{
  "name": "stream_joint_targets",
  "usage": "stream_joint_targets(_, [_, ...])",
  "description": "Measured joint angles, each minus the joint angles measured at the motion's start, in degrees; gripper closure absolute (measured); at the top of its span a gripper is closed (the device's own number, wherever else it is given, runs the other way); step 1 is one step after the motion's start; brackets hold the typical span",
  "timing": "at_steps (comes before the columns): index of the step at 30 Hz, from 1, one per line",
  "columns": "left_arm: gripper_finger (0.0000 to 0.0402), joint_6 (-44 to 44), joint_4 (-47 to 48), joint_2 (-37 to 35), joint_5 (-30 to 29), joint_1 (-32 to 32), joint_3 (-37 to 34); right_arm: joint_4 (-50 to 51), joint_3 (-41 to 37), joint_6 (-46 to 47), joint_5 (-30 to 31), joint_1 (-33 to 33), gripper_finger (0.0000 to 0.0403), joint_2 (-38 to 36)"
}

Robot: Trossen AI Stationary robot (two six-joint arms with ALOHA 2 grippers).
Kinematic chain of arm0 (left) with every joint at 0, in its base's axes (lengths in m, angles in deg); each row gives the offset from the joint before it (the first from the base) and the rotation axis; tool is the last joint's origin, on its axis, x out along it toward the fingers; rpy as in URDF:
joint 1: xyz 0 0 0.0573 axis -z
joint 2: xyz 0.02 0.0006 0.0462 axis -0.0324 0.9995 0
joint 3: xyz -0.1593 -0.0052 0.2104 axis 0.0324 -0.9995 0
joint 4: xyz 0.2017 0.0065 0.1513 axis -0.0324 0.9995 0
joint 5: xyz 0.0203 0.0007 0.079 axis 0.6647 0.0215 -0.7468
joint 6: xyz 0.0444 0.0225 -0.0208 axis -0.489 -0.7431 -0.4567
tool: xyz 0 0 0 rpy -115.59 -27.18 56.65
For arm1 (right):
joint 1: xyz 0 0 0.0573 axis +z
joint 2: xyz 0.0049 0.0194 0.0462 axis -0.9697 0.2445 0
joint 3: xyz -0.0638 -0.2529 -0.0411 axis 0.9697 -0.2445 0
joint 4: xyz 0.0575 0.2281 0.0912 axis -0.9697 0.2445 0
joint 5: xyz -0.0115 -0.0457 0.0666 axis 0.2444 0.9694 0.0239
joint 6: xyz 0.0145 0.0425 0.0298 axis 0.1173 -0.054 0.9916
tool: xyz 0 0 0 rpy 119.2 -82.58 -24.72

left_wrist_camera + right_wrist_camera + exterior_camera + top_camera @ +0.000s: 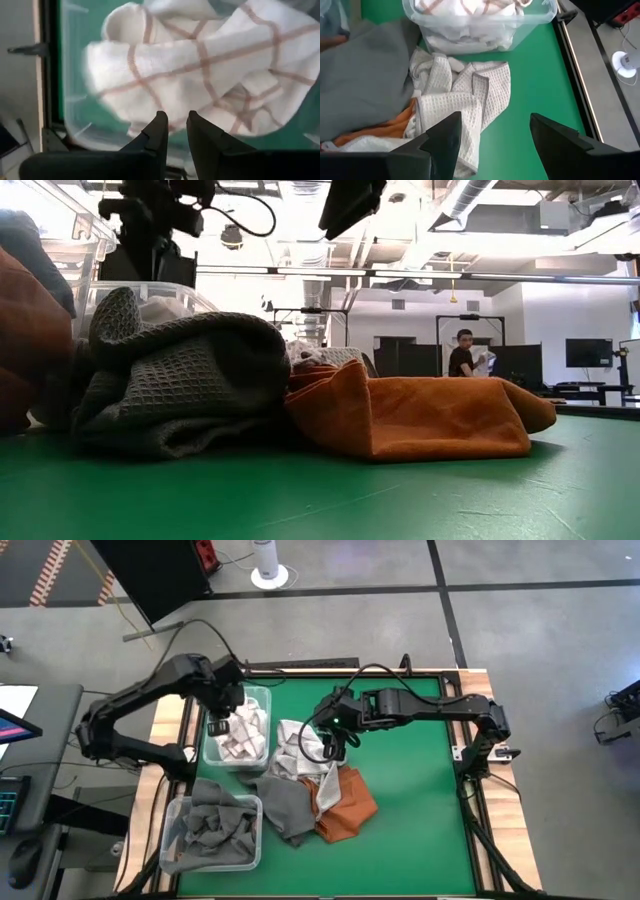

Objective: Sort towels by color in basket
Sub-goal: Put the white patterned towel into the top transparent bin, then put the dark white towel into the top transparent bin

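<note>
A pile lies on the green mat: a white waffle towel (293,748) (455,95), a dark grey towel (285,805) (180,380) and a rust-orange towel (347,805) (420,415). A clear bin (262,695) holds white checked towels (200,65). A second clear bin (250,802) holds grey towels (210,830). My left gripper (218,726) (176,135) hovers over the checked towels, its fingers a narrow gap apart and holding nothing. My right gripper (335,748) (495,135) is partly open above the white waffle towel.
Both bins stand along the mat's left side, the pile just to their right. Bare green mat (420,790) spreads over the right half. A black frame (470,800) borders the mat. A person (462,355) stands far back in the room.
</note>
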Motion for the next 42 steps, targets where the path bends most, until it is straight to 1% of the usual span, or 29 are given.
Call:
stream_joint_targets(2, [0.0338,0.45,0.47,-0.16,0.06,-0.02,1.39,0.66,0.00,0.18,0.09,-0.07,0.0138,0.00])
stream_joint_targets(4, [0.0338,0.37,-1.61,-0.67,1.62,-0.02,1.52,0.87,0.00,0.44,0.14,-0.08,0.0138,0.00])
stream_joint_targets(6, [0.0338,0.50,-5.97,-0.85,3.99,-0.02,0.27,0.94,0.00,0.46,0.16,-0.09,0.0138,0.00])
stream_joint_targets(8, [0.0338,0.95,-10.63,-0.70,4.48,-0.02,-2.20,0.91,0.00,0.55,0.16,-0.09,0.0138,0.00])
stream_joint_targets(10, [0.0338,0.51,-15.62,-0.63,4.37,-0.02,-6.29,0.94,0.00,0.96,0.16,0.00,0.0138,0.00])
stream_joint_targets(13, [0.0338,-0.22,-23.68,-0.66,4.27,-0.02,-14.38,1.15,0.00,1.50,0.79,0.86,0.0138,0.00])
stream_joint_targets(16, [0.0338,-0.75,-31.00,-0.63,4.44,-0.02,-22.98,2.73,0.00,1.54,3.29,2.21,0.0138,0.00])
stream_joint_targets(18, [0.0338,-1.02,-35.78,-0.66,5.72,-0.02,-28.16,3.78,0.00,1.68,4.93,3.01,0.0138,0.02])
stream_joint_targets(20, [0.0338,-0.96,-38.91,-0.66,6.96,-0.02,-31.75,3.62,0.00,1.75,5.70,3.69,0.0138,0.02])
stream_joint_targets(22, [0.0338,-0.77,-39.05,-0.77,7.18,-0.04,-32.85,3.22,0.00,1.72,5.78,4.10,0.0138,0.02])
stream_joint_targets(24, [0.0338,-0.73,-35.92,-0.86,7.03,-0.04,-31.74,2.46,0.00,1.69,5.78,4.08,0.0138,0.02])
stream_joint_targets(26, [0.0338,-0.71,-31.68,-1.33,6.77,-0.04,-28.63,1.98,0.00,1.69,5.78,4.04,0.0138,0.02])
stream_joint_targets(28, [0.0338,-0.82,-28.11,-2.23,6.55,-0.02,-23.99,1.82,0.00,1.66,5.78,3.89,0.0138,0.02])
stream_joint_targets(32, [0.0338,-2.54,-23.30,-3.80,2.82,-0.02,-13.30,1.79,0.00,1.67,5.80,3.53,0.0138,0.02])
stream_joint_targets(35, [0.0338,-3.16,-21.08,-4.44,1.35,-0.04,-5.65,1.80,0.00,1.66,5.82,3.54,0.0138,0.02])
stream_joint_targets(39, [0.0338,-1.72,-20.07,-4.55,2.03,0.62,1.54,2.27,0.00,1.49,5.80,3.58,0.0138,0.02])
stream_joint_targets(42, [0.0338,-0.27,-21.21,-4.55,5.98,1.84,2.68,4.04,-0.03,1.51,5.82,3.58,0.0138,0.02])
